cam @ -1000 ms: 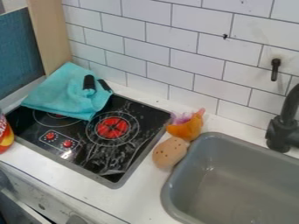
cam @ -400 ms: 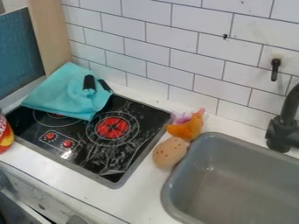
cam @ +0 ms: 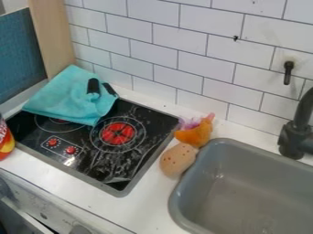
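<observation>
Watching from the room, I see no clear change from the earlier frames: the cloth [cam: 64,100] keeps the same folds and the same place. It lies across the back left part of the stove [cam: 137,157], hanging over the stove's rear edge onto the rim behind. Two short black pieces [cam: 93,87] sit at its right side, near the wall [cam: 189,45], and they have not shifted either. As for the pincer, I cannot tell whether it is apart, together or clamped on something.

The red burner [cam: 118,133] is just to the right of the cloth, and two red dials [cam: 52,142] are in front of the cloth. On the desk [cam: 149,201], between stove and sink [cam: 177,201], the brown toy [cam: 176,161] touches the orange toy [cam: 196,135], with a purple bit [cam: 189,124] behind; all stay exactly where they were. The brown toy rests against the sink's left rim. The black tap [cam: 295,138] stands at the sink's back, and a black hook [cam: 288,73] is on the wall above. At the far left, the red and yellow bottle [cam: 5,141] also keeps its place.
</observation>
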Controlling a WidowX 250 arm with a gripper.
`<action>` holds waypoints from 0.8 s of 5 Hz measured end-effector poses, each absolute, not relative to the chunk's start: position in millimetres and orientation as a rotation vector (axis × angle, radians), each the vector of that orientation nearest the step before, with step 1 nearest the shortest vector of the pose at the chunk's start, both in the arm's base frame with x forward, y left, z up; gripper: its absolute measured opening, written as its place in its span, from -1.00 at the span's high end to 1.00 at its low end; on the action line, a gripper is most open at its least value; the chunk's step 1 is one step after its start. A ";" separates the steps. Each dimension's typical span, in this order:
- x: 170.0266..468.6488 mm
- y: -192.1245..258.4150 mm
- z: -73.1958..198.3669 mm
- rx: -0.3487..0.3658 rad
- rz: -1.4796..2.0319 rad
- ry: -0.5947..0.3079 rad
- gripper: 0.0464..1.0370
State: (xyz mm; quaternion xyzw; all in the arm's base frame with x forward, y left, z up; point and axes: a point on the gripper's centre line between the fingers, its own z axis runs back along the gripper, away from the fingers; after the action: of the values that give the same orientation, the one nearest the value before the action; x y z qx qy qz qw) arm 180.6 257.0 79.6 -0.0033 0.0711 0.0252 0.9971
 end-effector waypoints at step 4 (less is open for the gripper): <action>178.6 209.2 82.6 -0.288 0.050 0.068 -0.93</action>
State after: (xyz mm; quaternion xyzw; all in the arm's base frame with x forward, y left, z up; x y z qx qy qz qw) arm 178.6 209.2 82.6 -0.1433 0.0338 0.0250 0.9888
